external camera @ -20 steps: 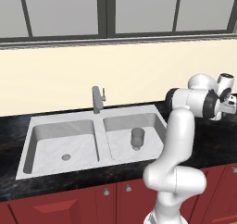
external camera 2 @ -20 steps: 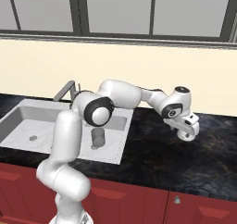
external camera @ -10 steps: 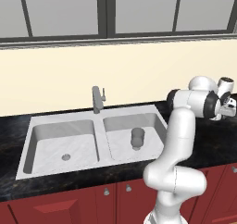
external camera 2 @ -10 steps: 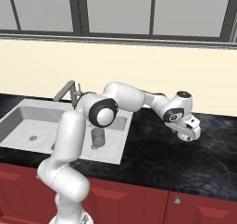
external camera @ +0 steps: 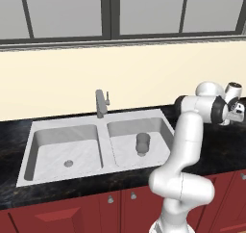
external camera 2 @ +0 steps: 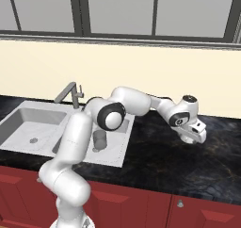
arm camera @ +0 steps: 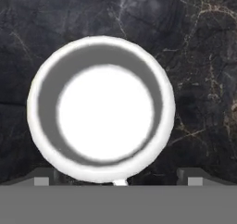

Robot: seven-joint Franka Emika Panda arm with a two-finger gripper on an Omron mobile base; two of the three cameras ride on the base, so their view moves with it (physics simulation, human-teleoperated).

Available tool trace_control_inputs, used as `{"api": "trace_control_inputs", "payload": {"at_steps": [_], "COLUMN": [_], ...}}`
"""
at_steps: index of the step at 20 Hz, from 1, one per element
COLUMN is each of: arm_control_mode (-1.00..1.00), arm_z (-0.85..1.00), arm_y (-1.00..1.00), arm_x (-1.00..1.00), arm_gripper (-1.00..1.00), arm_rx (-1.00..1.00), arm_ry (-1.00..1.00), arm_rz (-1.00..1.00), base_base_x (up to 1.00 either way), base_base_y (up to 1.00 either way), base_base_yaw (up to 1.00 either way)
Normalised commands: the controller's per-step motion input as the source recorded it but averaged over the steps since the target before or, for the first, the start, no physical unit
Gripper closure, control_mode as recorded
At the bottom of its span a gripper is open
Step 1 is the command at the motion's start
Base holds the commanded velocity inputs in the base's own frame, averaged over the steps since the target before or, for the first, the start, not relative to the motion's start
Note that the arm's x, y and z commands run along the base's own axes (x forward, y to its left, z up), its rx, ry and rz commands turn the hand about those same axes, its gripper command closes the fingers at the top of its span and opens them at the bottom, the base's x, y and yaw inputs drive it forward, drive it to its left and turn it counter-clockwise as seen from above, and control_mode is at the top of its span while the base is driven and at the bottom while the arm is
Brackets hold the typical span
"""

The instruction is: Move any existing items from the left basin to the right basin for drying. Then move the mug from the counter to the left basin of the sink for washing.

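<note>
Nearest me, red cabinet fronts [external camera: 72, 213] ran under the counter [external camera 2: 155, 161], black speckled stone. Arm reached off to the right over that worktop, gripper [external camera 2: 192, 136] pointing down w/ jaws spread wide, nothing grasped. Hand view looked straight down into the mug [arm camera: 101, 108]: white rim, pale bottom, upright on the dark stone, sitting ahead of the two fingertips [arm camera: 42, 177], whether they touched it I couldn't tell. In right base view the mug itself was partly hidden under the hand.

Further back, the sink [external camera: 29, 145]: left basin [external camera: 57, 155] w/ just its round drain, right basin [external camera: 120, 152] holding the dark grey cup [external camera: 142, 144], upright, near the middle. Faucet [external camera: 100, 103] stood at back rim betw. the bowls. Behind that, cream wall [external camera: 57, 83], then windows [external camera: 62, 13].
</note>
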Motion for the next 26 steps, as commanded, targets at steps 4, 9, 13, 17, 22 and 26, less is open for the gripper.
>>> {"api": "trace_control_inputs", "payload": {"at_steps": [4, 9, 13, 17, 22, 26], "arm_control_mode": [-1.00, -1.00, -1.00, -1.00, -1.00, -1.00], "arm_z": [-0.03, -0.01, -0.01, 0.00, 0.00, 0.04], "arm_y": [-0.10, -0.08, 0.00, 0.00, 0.00, 0.09], "arm_x": [0.25, 0.01, -0.04, -0.15, -0.29, -0.48], "arm_gripper": [-1.00, 1.00, 1.00, 1.00, 1.00, 1.00], "arm_rx": [0.00, 0.02, 0.02, 0.01, 0.00, 0.00], "arm_ry": [-0.01, 0.00, 0.00, 0.00, -0.02, -0.07], "arm_rz": [0.00, 0.00, 0.00, 0.00, 0.00, 0.00], "base_base_x": [0.00, 0.00, 0.00, 0.00, 0.00, 0.00], "base_base_y": [0.00, 0.00, 0.00, 0.00, 0.00, 0.00], "base_base_yaw": [0.00, 0.00, 0.00, 0.00, 0.00, 0.00]}}
